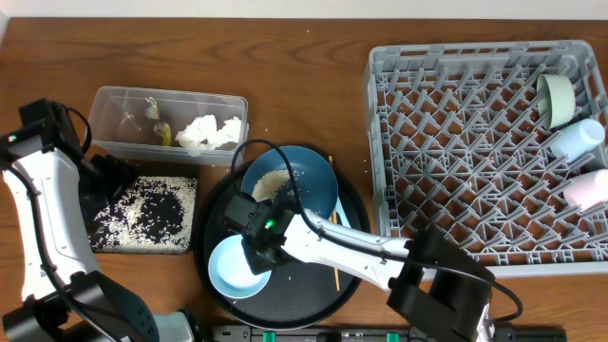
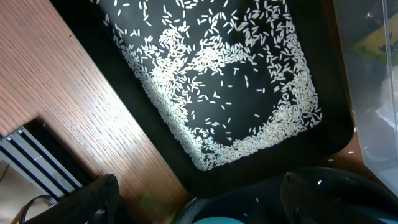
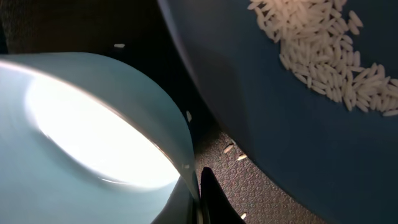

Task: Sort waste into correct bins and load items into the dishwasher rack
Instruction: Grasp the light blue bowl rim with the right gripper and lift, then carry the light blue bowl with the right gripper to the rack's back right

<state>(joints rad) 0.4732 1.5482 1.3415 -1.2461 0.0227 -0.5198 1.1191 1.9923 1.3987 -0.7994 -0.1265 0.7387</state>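
My right gripper (image 1: 255, 239) is shut on the rim of the light-blue bowl (image 1: 231, 272), which sits on the large round black tray (image 1: 353, 237); the right wrist view shows one finger on each side of the rim (image 3: 200, 190). The dark-blue dish (image 1: 306, 186) next to it holds rice grains (image 3: 323, 56). My left gripper (image 1: 109, 176) is open and empty over the near corner of the flat black tray (image 1: 103, 239), which holds scattered rice (image 2: 236, 81). The clear tub (image 1: 114, 103) holds white napkins (image 1: 211, 133) and a wrapper (image 1: 158, 131).
The grey dishwasher rack (image 1: 456, 142) fills the right side, with a pale-green cup (image 1: 556, 99), a pale-blue cup (image 1: 577, 140) and a pink cup (image 1: 589, 188) along its right edge. A thin chopstick (image 1: 334, 275) lies on the round tray.
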